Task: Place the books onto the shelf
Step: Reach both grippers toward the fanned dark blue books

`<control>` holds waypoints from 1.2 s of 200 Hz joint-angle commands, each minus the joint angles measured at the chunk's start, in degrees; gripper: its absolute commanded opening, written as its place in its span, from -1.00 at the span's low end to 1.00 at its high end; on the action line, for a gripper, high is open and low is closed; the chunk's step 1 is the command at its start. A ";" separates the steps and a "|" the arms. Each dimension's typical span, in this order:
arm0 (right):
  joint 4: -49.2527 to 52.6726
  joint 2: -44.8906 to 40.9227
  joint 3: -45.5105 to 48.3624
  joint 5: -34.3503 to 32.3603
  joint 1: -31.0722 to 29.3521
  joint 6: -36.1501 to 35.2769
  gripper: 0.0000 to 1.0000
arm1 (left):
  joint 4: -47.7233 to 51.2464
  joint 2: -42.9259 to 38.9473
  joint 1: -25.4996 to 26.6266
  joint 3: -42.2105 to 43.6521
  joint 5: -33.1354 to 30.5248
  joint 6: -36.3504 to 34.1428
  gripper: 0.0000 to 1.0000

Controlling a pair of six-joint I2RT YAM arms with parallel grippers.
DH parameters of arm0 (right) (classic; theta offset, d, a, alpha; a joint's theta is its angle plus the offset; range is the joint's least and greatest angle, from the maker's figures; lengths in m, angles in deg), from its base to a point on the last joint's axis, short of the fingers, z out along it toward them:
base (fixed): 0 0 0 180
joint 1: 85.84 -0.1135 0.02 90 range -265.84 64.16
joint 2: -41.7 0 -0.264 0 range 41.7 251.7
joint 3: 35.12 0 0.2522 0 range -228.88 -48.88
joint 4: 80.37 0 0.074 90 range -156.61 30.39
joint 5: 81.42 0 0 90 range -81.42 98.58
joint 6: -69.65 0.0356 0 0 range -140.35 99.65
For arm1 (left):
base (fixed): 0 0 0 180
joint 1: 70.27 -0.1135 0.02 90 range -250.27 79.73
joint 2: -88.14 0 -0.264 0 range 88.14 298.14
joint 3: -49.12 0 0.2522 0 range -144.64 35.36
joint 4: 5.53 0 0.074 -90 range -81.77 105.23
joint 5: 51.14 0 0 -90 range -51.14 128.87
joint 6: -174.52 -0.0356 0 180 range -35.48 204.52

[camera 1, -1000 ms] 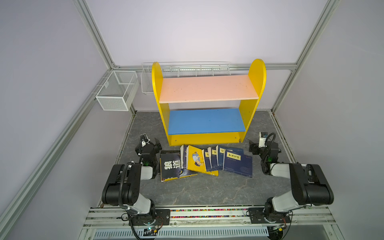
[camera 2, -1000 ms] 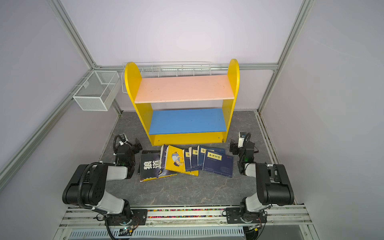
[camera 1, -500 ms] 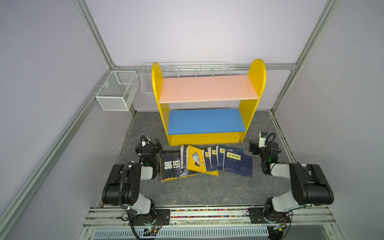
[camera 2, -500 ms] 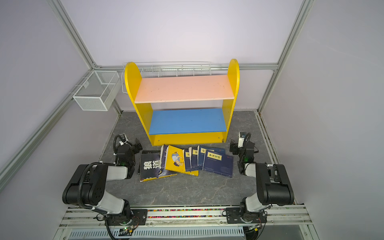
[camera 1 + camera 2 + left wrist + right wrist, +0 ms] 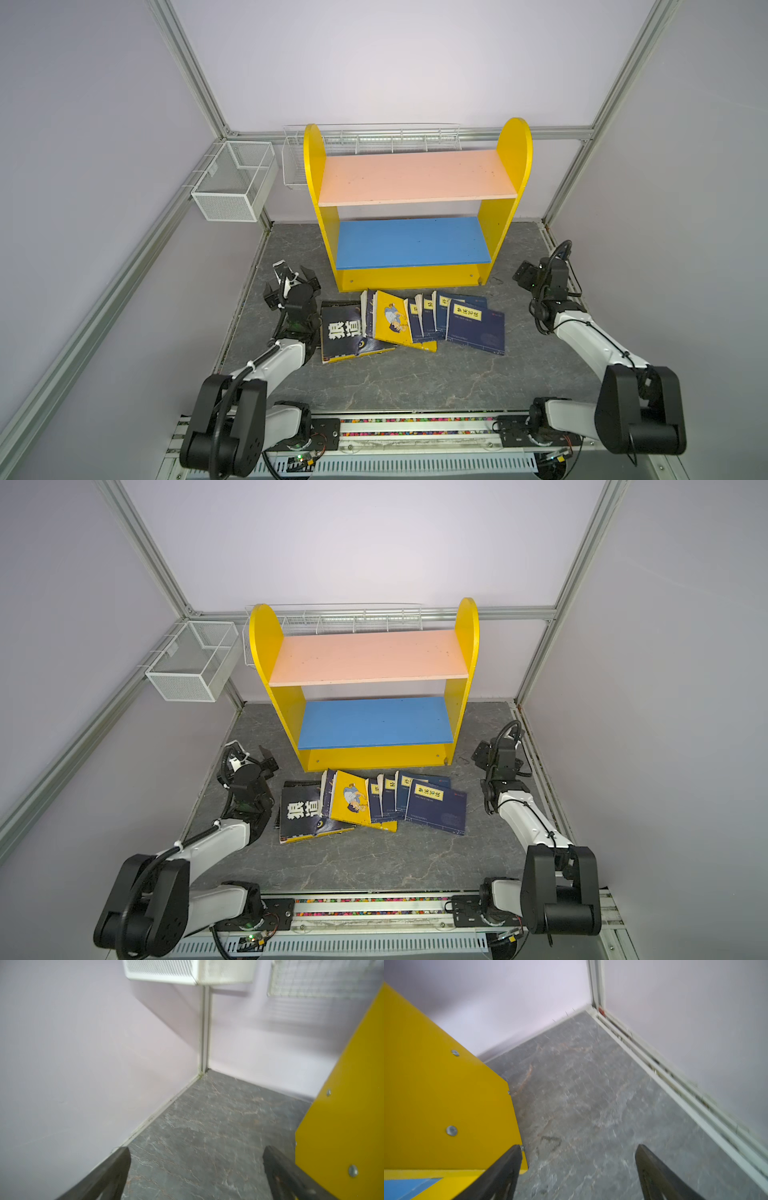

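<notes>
Several books (image 5: 411, 324) lie fanned out on the grey floor just in front of the shelf (image 5: 415, 178): a dark one with large Chinese characters (image 5: 345, 332), a yellow one with a cartoon figure (image 5: 390, 320) and navy ones with yellow labels (image 5: 476, 328). The pink upper board and blue lower board (image 5: 411, 243) are bare. My left gripper (image 5: 291, 281) (image 5: 196, 1152) is open, left of the books beside the shelf's yellow side panel (image 5: 342, 1105). Right of the books, my right gripper (image 5: 540, 272) (image 5: 578, 1148) is open too, beside the other side panel (image 5: 436, 1095). Neither holds anything.
A white mesh basket (image 5: 232, 187) hangs on the left wall, and a wire rack (image 5: 374, 139) hangs behind the shelf. Walls close in the left, back and right sides. A metal rail (image 5: 415, 428) carrying both arm bases runs along the front.
</notes>
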 commanded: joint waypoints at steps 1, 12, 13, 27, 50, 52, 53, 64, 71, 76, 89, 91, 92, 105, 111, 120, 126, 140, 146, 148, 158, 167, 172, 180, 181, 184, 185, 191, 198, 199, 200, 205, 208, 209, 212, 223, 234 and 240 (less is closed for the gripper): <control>13.95 -0.40 3.05 6.61 -0.27 19.66 0.77 | 25.06 -4.42 3.45 -5.80 -13.62 10.48 0.99; 15.24 -0.74 5.34 11.30 -0.51 25.71 0.77 | 37.80 -5.42 5.91 -9.17 -15.26 16.66 0.99; 15.45 -0.80 5.74 12.04 -0.60 26.69 0.77 | 38.66 -5.42 6.15 -9.37 -15.37 17.26 0.99; 16.91 -1.07 8.76 16.01 -0.89 34.23 0.77 | 49.42 -6.16 10.90 -11.10 -16.32 23.31 0.99; 18.25 -1.47 11.69 19.32 -1.45 40.72 0.77 | 58.40 -5.73 22.18 -11.37 -21.33 27.91 0.99; 18.64 -1.47 11.63 19.47 -1.53 40.77 0.77 | 59.42 -5.67 23.37 -11.52 -22.04 29.08 0.99; 18.87 -1.42 11.46 19.57 -1.56 40.73 0.77 | 59.88 -5.59 23.84 -11.64 -22.32 29.58 0.99; 23.19 -1.21 9.88 19.56 -1.94 40.11 0.77 | 64.10 -4.94 28.47 -12.90 -22.34 33.75 0.99; 25.54 -1.12 8.91 19.58 -2.18 39.48 0.77 | 66.50 -4.38 31.34 -14.05 -21.79 36.47 0.99; 27.08 -1.19 8.38 19.57 -2.40 38.86 0.77 | 68.09 -3.85 33.54 -14.89 -21.81 38.55 0.99; 30.19 -1.46 7.32 19.62 -3.02 37.56 0.77 | 69.40 -2.30 39.43 -17.06 -21.23 40.81 0.99; 30.42 -1.47 7.24 19.74 -3.11 37.36 0.77 | 69.22 -2.04 40.27 -17.31 -21.14 40.74 0.99; 30.51 -1.47 7.29 19.79 -3.19 37.18 0.77 | 69.13 -1.88 40.82 -17.44 -21.08 40.68 0.99; 31.87 -1.30 6.99 20.95 -3.50 35.18 0.77 | 67.49 0.26 46.47 -19.38 -20.57 38.30 0.99; 32.28 -1.06 6.87 21.76 -3.48 33.87 0.77 | 67.70 1.35 48.67 -20.55 -20.91 37.68 0.99; 33.45 -0.81 6.72 22.33 -3.45 31.65 0.77 | 68.29 3.07 51.33 -22.45 -20.83 36.91 0.99; 33.86 -0.64 6.79 22.60 -3.44 30.19 0.77 | 68.70 4.05 52.34 -24.05 -18.95 35.56 0.99; 33.82 0.33 7.33 24.21 -3.35 25.99 0.77 | 67.13 6.09 53.49 -26.76 -12.71 30.93 0.99; 34.35 1.03 7.33 24.66 -3.35 24.47 0.77 | 65.15 6.76 53.75 -27.36 -9.25 28.22 1.00; 34.49 1.31 7.38 25.05 -3.28 24.01 0.77 | 64.40 6.97 53.85 -27.45 -7.99 27.00 1.00; 34.13 2.82 7.76 26.79 -3.01 22.05 0.77 | 60.20 7.87 54.18 -27.52 -1.97 22.56 1.00; 33.30 4.30 8.07 29.01 -2.39 20.78 0.77 | 56.70 8.72 54.16 -27.45 3.42 18.99 1.00; 32.54 5.24 8.09 30.28 -2.03 20.09 0.77 | 54.63 9.33 54.16 -27.24 6.12 16.76 1.00; 31.63 6.62 7.93 32.00 -1.61 19.17 0.77 | 51.70 10.46 54.12 -27.03 10.03 14.06 1.00; 31.51 6.75 7.90 32.12 -1.56 19.03 0.77 | 51.32 10.61 54.16 -27.00 10.41 13.81 1.00; 31.36 7.35 7.75 32.47 -1.51 18.73 0.77 | 50.38 11.05 54.15 -26.99 11.44 12.82 1.00; 31.29 7.35 7.68 32.80 -1.51 18.64 0.78 | 50.00 11.25 54.14 -26.98 11.87 12.53 0.99; 31.07 8.15 7.23 33.52 -1.49 18.02 0.77 | 48.40 12.19 54.12 -27.13 13.67 11.26 0.99; 30.60 9.00 6.84 34.19 -1.50 17.55 0.78 | 47.20 13.21 54.12 -27.48 15.44 10.59 0.99; 30.52 9.08 6.87 34.27 -1.50 17.48 0.78 | 47.00 13.35 54.12 -27.53 15.62 10.53 0.99; 30.39 9.17 6.84 34.48 -1.50 17.44 0.78 | 46.91 13.55 54.12 -27.61 15.76 10.55 0.99; 29.84 9.57 6.81 35.19 -1.51 17.14 0.78 | 46.41 14.33 54.14 -27.99 16.37 10.58 0.99; 29.63 9.79 6.73 35.48 -1.52 17.02 0.79 | 46.25 14.79 54.12 -28.24 16.60 10.78 0.99; 29.55 9.83 6.72 35.57 -1.51 16.99 0.79 | 46.18 14.93 54.12 -28.27 16.78 10.76 0.99; 29.35 9.95 6.65 35.87 -1.57 16.83 0.80 | 45.96 15.33 54.12 -28.52 17.16 10.47 0.99; 28.95 10.32 6.55 36.80 -1.67 16.22 0.81 | 45.48 16.81 54.03 -29.23 19.40 9.15 0.99; 28.42 10.46 6.29 37.69 -2.00 15.24 0.82 | 45.95 17.93 53.40 -30.36 21.95 8.96 0.99; 28.05 10.47 5.99 38.34 -2.29 14.65 0.83 | 46.01 18.27 52.96 -30.58 23.23 9.35 0.99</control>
